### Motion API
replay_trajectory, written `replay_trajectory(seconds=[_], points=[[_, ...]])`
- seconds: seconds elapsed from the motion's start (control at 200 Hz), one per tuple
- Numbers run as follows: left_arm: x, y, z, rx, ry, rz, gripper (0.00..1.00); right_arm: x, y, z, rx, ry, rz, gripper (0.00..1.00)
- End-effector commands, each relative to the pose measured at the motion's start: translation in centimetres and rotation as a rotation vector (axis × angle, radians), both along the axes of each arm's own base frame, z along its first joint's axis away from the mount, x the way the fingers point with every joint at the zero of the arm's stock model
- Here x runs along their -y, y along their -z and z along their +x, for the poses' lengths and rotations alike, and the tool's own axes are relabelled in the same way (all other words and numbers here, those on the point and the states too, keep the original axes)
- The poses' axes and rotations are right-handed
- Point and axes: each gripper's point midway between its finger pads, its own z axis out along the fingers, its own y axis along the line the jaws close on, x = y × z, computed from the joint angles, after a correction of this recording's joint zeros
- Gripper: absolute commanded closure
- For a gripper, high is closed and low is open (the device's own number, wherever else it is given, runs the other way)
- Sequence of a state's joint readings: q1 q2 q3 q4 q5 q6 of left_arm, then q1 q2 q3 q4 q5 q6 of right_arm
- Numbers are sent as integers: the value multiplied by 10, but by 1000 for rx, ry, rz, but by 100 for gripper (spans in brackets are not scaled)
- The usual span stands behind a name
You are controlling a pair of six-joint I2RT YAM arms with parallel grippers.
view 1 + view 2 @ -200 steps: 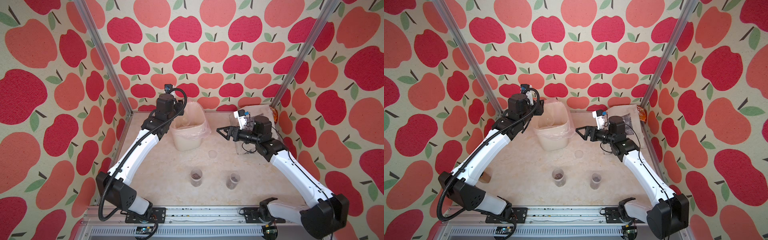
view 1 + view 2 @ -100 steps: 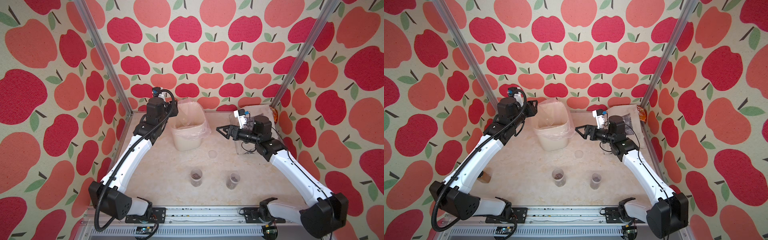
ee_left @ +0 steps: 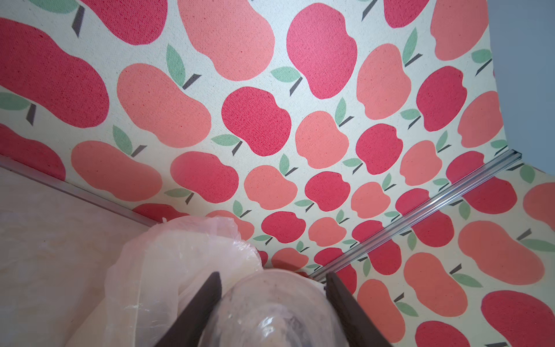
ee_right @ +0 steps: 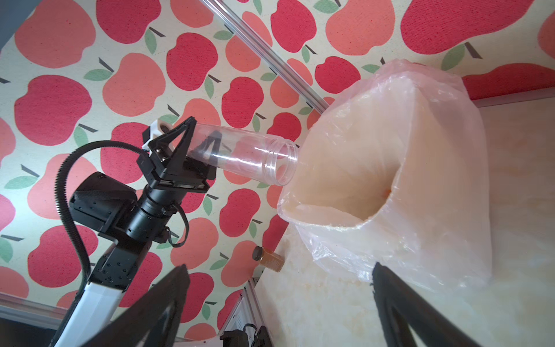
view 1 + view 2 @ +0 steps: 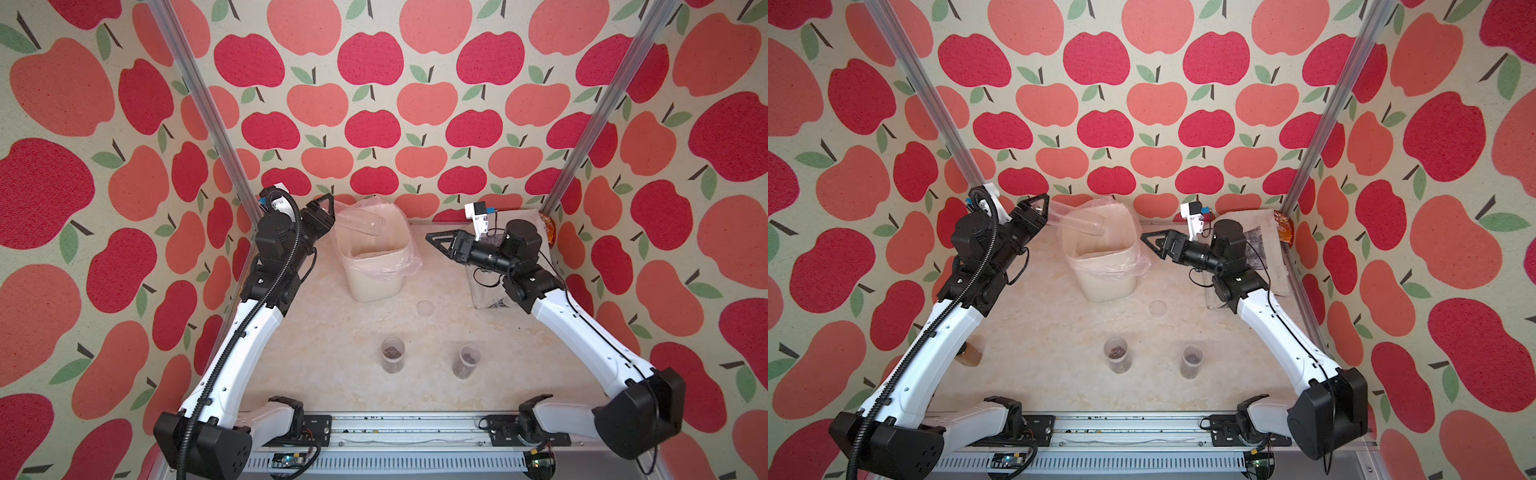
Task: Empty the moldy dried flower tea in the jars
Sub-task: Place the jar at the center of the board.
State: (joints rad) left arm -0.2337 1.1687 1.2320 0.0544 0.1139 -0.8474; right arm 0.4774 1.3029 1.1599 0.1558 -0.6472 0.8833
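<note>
At the table's back edge, in both top views, the left gripper (image 5: 327, 212) clamps a clear plastic cylindrical jar (image 5: 360, 222), long axis tilted, its open mouth dipping over the cream plastic-lined waste bin (image 5: 374, 284). Two upright clear jars (image 5: 466, 368) of dark brown crumbly tea (image 5: 392, 353) stand near the front edge. Left wrist: black fingers (image 3: 207, 300) pinch the jar. Right wrist: the right gripper (image 4: 279, 270) gapes wide, empty, facing the bin.
</note>
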Motion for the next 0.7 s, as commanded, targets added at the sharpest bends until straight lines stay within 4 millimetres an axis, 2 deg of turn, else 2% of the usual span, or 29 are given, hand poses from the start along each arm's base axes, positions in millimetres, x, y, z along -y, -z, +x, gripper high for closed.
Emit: replay_trajectory(seconds=[0.0, 0.275, 0.695], points=[[11, -17, -14, 31, 102, -166, 100, -11, -32, -3, 41, -19, 72, 1], [21, -9, -25, 9, 200, -295, 100, -35, -39, 3, 12, -43, 116, 1], [31, -2, -26, -21, 274, -354, 100, -66, -36, 5, -39, -99, 159, 1]])
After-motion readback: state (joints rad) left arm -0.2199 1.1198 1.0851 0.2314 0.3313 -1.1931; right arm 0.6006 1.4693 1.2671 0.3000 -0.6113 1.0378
